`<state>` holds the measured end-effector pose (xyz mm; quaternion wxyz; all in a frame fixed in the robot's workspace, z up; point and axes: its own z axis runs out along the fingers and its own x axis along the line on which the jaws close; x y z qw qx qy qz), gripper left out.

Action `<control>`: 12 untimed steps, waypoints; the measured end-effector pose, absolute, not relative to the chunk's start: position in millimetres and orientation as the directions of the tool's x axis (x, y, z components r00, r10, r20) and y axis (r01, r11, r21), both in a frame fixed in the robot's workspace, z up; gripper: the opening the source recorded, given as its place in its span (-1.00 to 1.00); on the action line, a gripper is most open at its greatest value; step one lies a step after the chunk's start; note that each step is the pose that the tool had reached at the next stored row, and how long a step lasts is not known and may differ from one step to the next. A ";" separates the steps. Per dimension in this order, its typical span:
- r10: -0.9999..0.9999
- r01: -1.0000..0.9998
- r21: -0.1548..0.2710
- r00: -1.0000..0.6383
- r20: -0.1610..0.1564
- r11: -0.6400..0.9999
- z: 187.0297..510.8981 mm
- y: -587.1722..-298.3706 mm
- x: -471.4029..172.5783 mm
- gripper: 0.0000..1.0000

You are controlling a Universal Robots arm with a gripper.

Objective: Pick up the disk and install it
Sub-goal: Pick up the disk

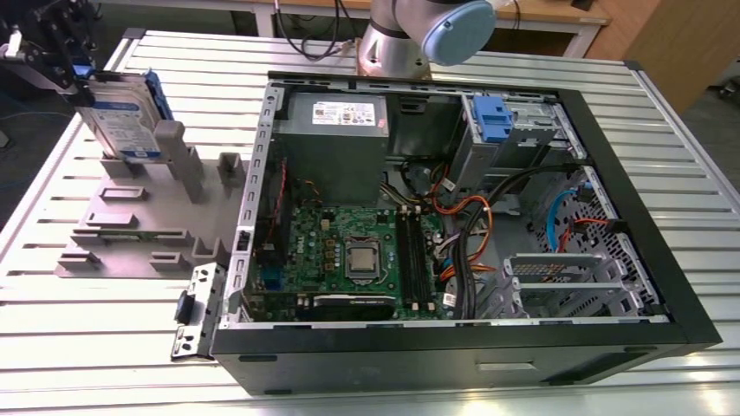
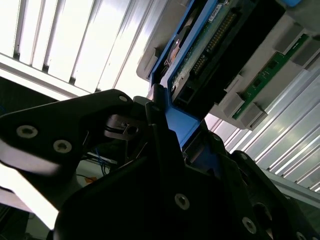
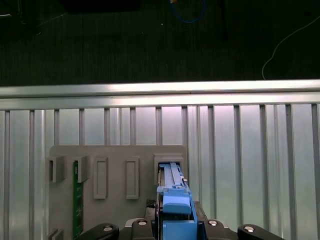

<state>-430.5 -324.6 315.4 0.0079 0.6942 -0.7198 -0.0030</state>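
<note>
The disk (image 1: 123, 117), a silver drive with a white-and-blue label and a blue frame, stands on edge and slightly tilted at the exterior view's far left. Its lower end sits at a slot of the grey holder plate (image 1: 127, 230). My gripper (image 1: 79, 80) is at the disk's upper end, shut on the blue frame. In the first wrist view the blue frame (image 3: 174, 207) runs between my fingers down into the slot (image 3: 170, 167). In the second wrist view a black finger (image 2: 160, 120) presses against the blue frame (image 2: 182, 127), with the disk's underside (image 2: 210, 45) beyond it.
An open computer case (image 1: 647, 217) fills the middle and right of the slatted metal table (image 1: 104, 347). Inside are a motherboard (image 1: 353, 251), a grey power supply (image 1: 335, 130), a blue clip (image 1: 491, 117) and a metal drive cage (image 1: 555, 277). A green board (image 3: 76, 200) stands in another holder slot.
</note>
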 end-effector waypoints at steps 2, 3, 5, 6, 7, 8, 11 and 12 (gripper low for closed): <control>-0.999 -0.999 0.015 -0.036 0.007 0.036 315.8 -324.7 -430.4 -0.26; -0.999 -0.999 0.015 -0.036 0.007 0.036 316.1 -324.6 -430.5 -0.26; -0.999 -0.999 0.015 -0.036 0.007 0.036 316.6 -324.7 -430.5 -0.26; -0.999 -0.999 0.015 -0.036 0.007 0.036 317.0 -324.7 -430.5 -0.26; -0.999 -0.999 0.015 -0.036 0.007 0.036 317.3 -324.6 -430.5 -0.26; -0.999 -0.999 0.015 -0.036 0.007 0.036 317.4 -324.7 -430.5 -0.26; -0.999 -0.999 0.015 -0.036 0.007 0.036 318.3 -324.6 -430.5 -0.26; -0.999 -0.999 0.015 -0.036 0.007 0.036 318.5 -324.6 -430.5 -0.26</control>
